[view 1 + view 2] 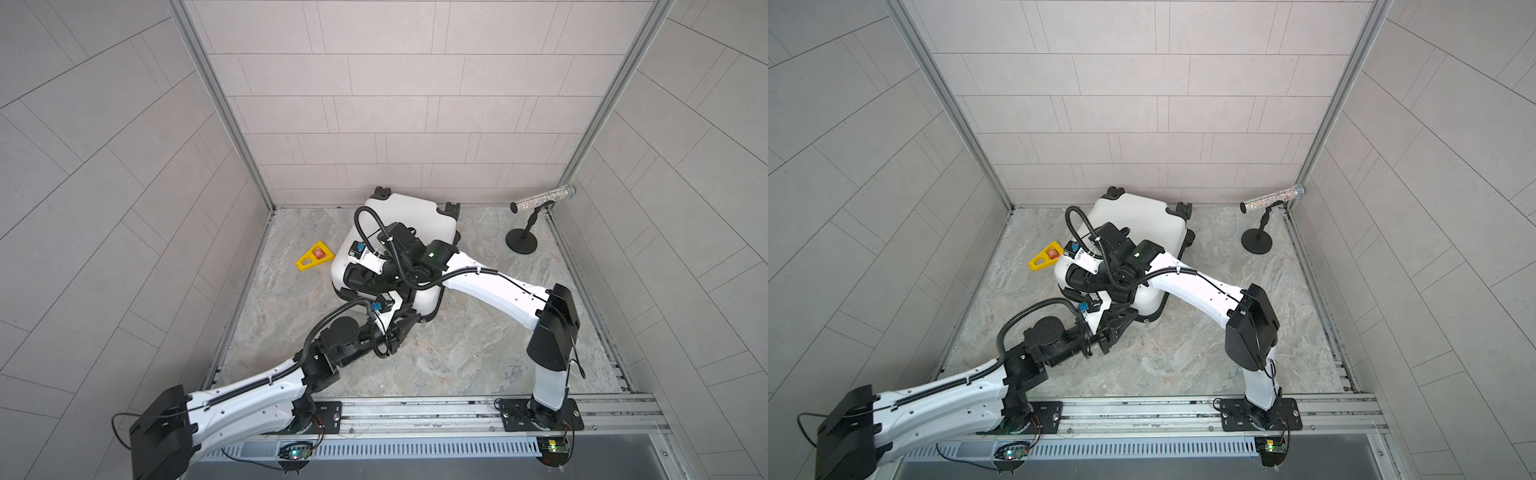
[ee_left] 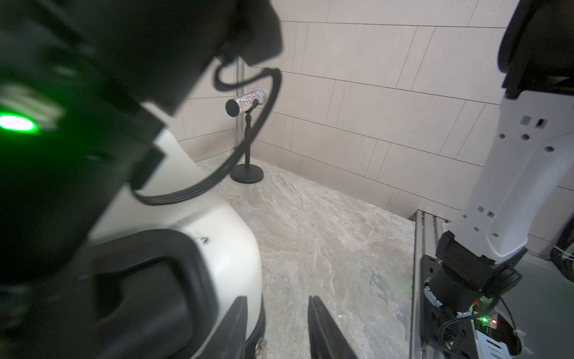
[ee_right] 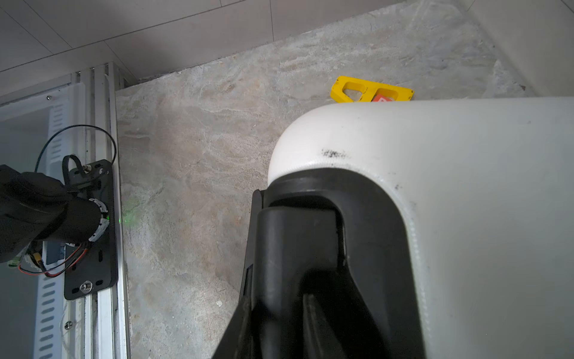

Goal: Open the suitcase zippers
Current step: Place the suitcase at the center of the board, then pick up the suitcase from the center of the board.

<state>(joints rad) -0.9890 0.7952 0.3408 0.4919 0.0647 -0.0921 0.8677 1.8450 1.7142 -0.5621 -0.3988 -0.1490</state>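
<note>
suitcase: white hard-shell suitcase [image 1: 411,216] lies flat on the floor [image 1: 457,353] twd the back wall. Wheels are at the wall end, handle end faces the arms.
zippers: the zippers [image 1: 1160,311] sit in the black seam band round the side, clearest at the near corner. Can't pick out a pull for sure.
L grip: left gripper [image 2: 276,300] has its jaws parted w/ only floor btwn them. One finger [image 2: 236,323] is just beside the case's corner, by the seam.
R grip: right gripper [image 3: 276,298] is drawn in narrow on the black handle [image 3: 295,236]. Looks like a clamp to steady the case.
step imo: get L onto a zipper pull at that corner.
doing it well: hold R firm so the case doesn't skid. Bring L to seam height, pinch the tab flat, drag along the track not outward, and go slow round the curve.
L wrist only: the jaw gap, plus a tiny metal bit [image 2: 261,343] on the band. Maybe a pull, too small to say.
R wrist only: the handle clamp. Both top views bury it under the arm.
top views only: the whole layout at once.
other stuff: yellow block [image 1: 314,257] beside the case, glitter tube [image 1: 542,198] on a stand well apart.
</note>
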